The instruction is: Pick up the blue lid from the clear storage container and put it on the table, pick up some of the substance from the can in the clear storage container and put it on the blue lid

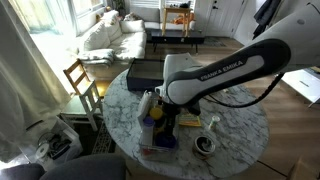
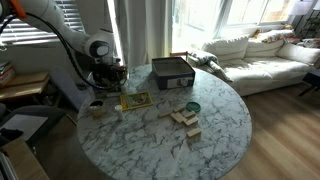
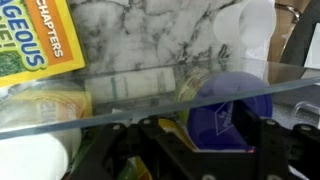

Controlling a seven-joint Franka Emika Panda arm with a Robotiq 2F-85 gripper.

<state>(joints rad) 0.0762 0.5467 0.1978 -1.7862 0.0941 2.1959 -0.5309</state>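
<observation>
2 dark fingers [image 3: 275, 150] of the claw [image 3: 185, 150] stand well apart in the wrist view, gripping nothing. The blue lid [image 3: 232, 112] lies just ahead of them, nearer the finger on that view's right side, at the rim of the clear storage container [image 3: 100, 112]. Beyond the claw, a yellow book [image 3: 30, 40] lies on the table [image 3: 150, 30].

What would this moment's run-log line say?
gripper: open, over clear storage container | blue lid: beneath gripper, not gripped | lid in container or on table: in container
</observation>
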